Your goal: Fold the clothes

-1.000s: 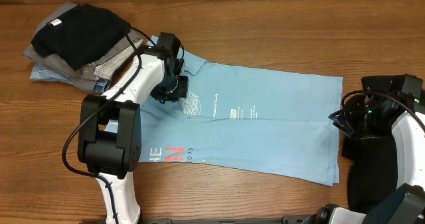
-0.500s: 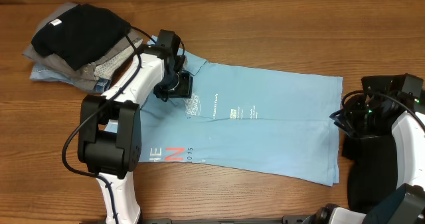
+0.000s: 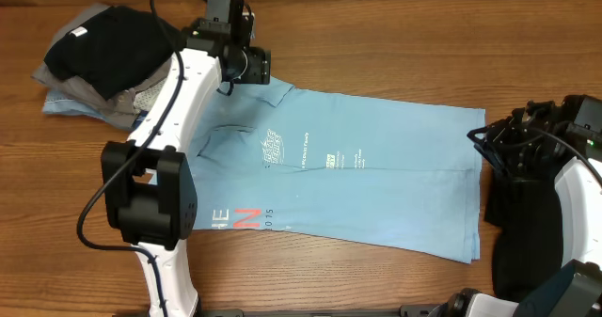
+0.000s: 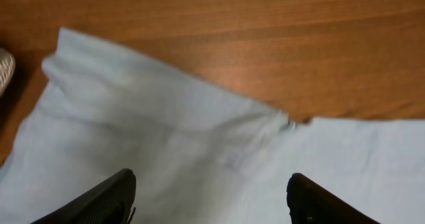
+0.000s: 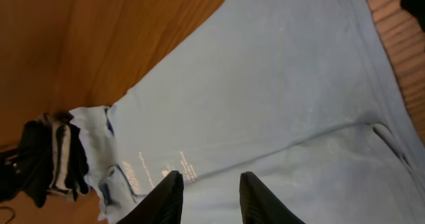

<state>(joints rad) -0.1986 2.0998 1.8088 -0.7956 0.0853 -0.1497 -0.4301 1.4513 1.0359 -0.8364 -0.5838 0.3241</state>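
Between folds: left gripper (image 4: 210, 179) spread, empty above T-shirt (image 3: 376, 190); right gripper (image 5: 210, 176) narrowly parted, empty. Next move probably calls for grasping an edge.

Overhead: bright, even light from above; desk (image 3: 395, 35) wood shows no glare. The left arm (image 3: 179, 91) throws a soft, short shadow on the T-shirt (image 3: 376, 195).
Left wrist view: whole frame soft, fabric edges smeared.
Right wrist view: sharper; wood strongly orange at upper left; right gripper (image 5: 211, 184) jaws blurred at the bottom edge.
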